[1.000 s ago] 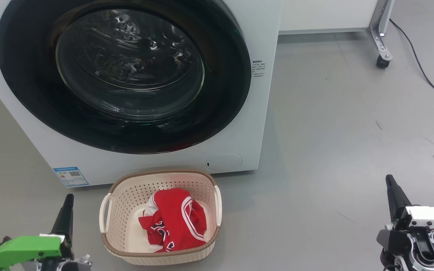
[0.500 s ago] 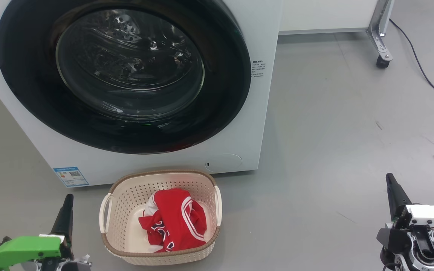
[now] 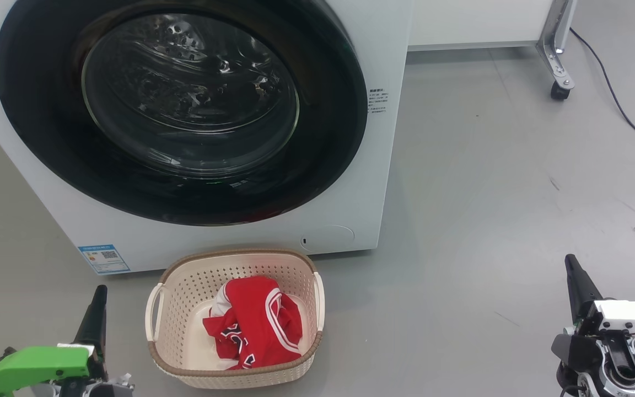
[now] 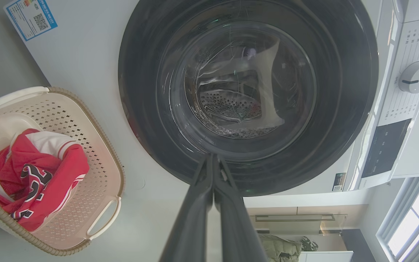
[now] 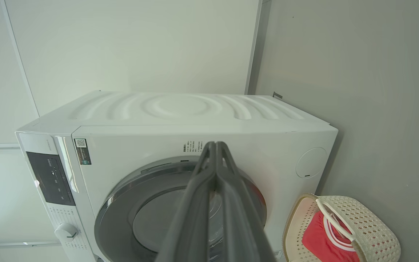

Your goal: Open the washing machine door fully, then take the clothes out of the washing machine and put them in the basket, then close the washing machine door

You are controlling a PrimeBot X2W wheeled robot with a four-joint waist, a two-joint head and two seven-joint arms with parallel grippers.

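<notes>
The white washing machine fills the upper left of the head view, its round black-rimmed door lying flush and closed. In front of it stands the cream basket with the red clothes bundled inside. My left gripper sits low at the left of the basket, fingers shut and empty. At the lower right my right gripper is shut too, well clear of the basket. The left wrist view faces the door, with the basket and clothes at its left. The right wrist view shows the machine and the basket.
Grey floor stretches to the right of the machine. A metal frame leg with a caster and a dark cable lie at the far right. A blue label sticker marks the machine's lower left corner.
</notes>
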